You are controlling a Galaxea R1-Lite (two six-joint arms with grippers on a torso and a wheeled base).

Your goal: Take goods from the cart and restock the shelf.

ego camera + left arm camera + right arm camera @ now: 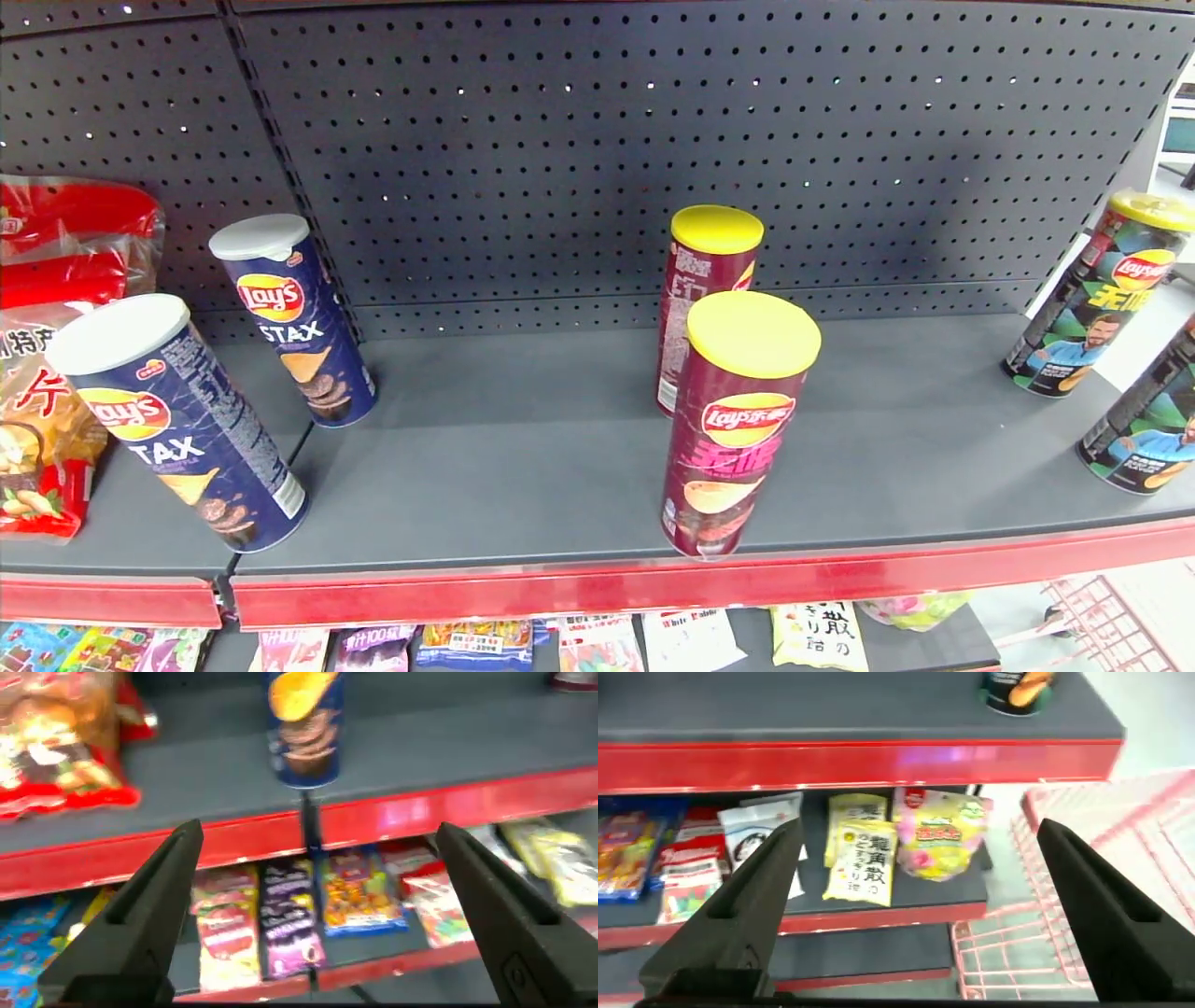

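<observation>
Grey shelf board (523,467) is being occupied by upright chip cans (738,420), left gripper (318,831) and right gripper (917,826) both being held spread and empty below its lip, pink cart (1083,905) near the right; blue can (304,728) above the left is judged as being put at risk, likely toppling if clipped.

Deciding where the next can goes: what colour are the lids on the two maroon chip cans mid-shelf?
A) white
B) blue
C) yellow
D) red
C: the front maroon chip can and the rear maroon chip can standing behind it both carry yellow lids.
</observation>
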